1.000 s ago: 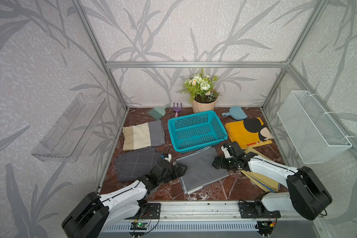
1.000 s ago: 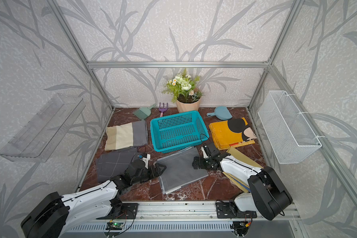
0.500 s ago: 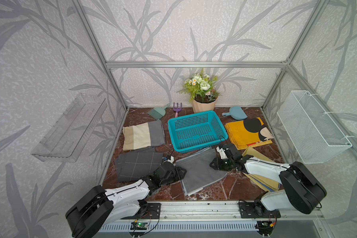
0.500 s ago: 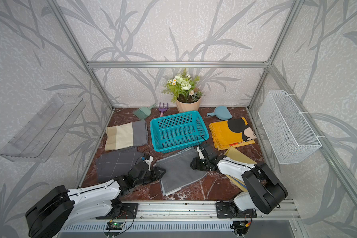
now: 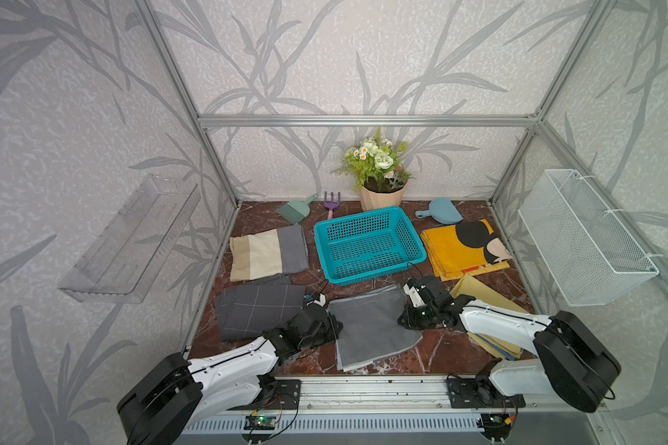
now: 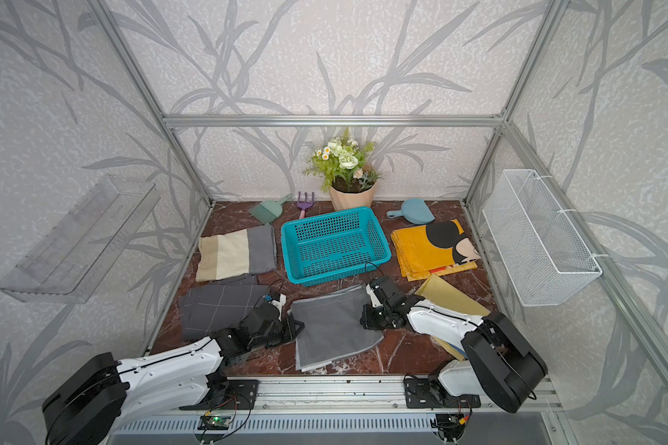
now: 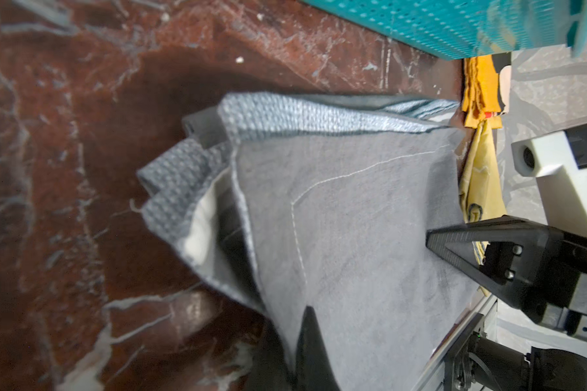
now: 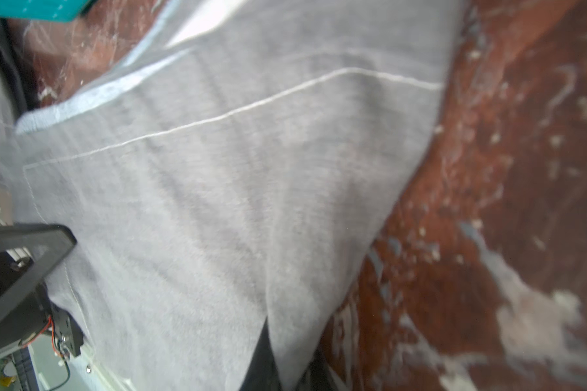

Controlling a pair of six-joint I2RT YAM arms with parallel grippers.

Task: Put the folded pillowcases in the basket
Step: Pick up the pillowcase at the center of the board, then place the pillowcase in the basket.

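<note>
Left fingers (image 5: 336, 328) clamped tight on the left edge of the grey pillowcase (image 5: 371, 327). Right fingers (image 5: 405, 320) likewise pinch its right edge. Gripping opposite sides likely keeps the fold flat for lifting. The pillowcase lies on the table (image 5: 432, 346), just near of the empty teal basket (image 5: 363, 276).
</note>
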